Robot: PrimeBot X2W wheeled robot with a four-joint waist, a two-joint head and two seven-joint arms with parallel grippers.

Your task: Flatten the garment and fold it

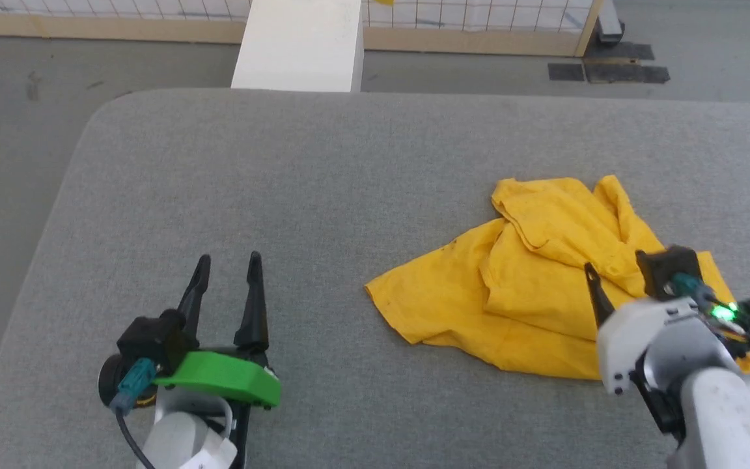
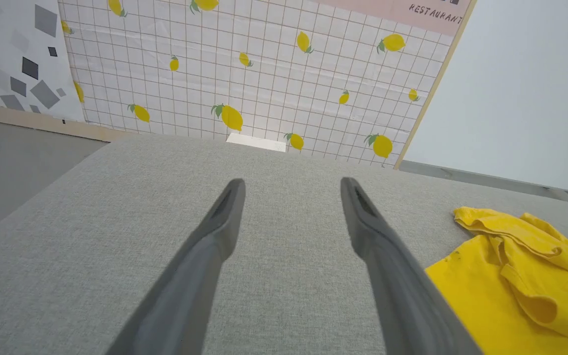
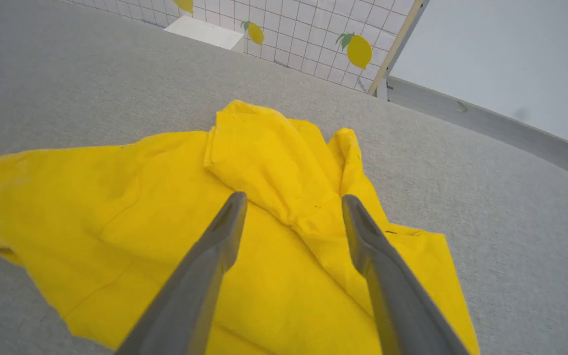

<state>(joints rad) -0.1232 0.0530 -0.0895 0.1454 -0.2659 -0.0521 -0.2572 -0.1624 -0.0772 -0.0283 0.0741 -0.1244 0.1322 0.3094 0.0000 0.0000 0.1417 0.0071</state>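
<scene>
The garment (image 1: 531, 286) is a mustard-yellow T-shirt lying crumpled on the grey padded table (image 1: 323, 189), right of centre, plain yellow side up with folds bunched at its far right. It also lies at the right edge of the left wrist view, as the garment (image 2: 511, 276), and spreads across the right wrist view as the garment (image 3: 165, 217). My right gripper (image 3: 294, 199) hovers open over its near right part, nothing between the fingers. My left gripper (image 1: 228, 260) stands open at the lower left over bare table, well apart from the shirt.
A white block (image 1: 300, 45) stands beyond the table's far edge. Behind it runs a low wooden rail with a lemon-printed grid panel (image 2: 264, 74). Grey floor (image 1: 17, 130) lies to the left of the table. Dark mats (image 1: 609, 68) lie at the far right.
</scene>
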